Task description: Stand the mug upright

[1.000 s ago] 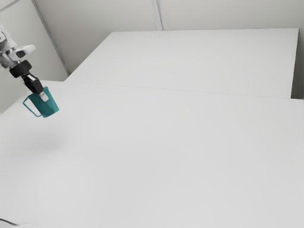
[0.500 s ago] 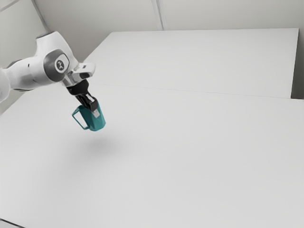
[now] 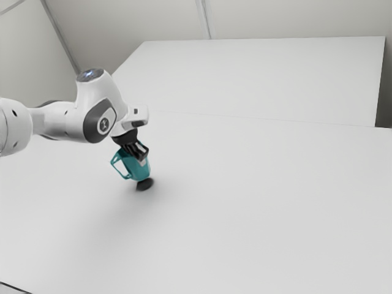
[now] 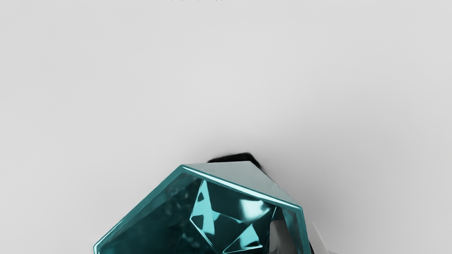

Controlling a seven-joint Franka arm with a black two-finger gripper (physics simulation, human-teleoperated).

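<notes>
Fingers [image 3: 143, 162] pinched on the wall of the teal mug [image 3: 136, 168], one inside and one outside. The mug is tilted, low over the worktop [image 3: 257, 202], its handle [image 3: 117, 165] toward the exterior view's left.

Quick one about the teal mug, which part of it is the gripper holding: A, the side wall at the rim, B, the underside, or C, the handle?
A: the gripper has one finger inside the mug and the other outside, the wall between them.
</notes>
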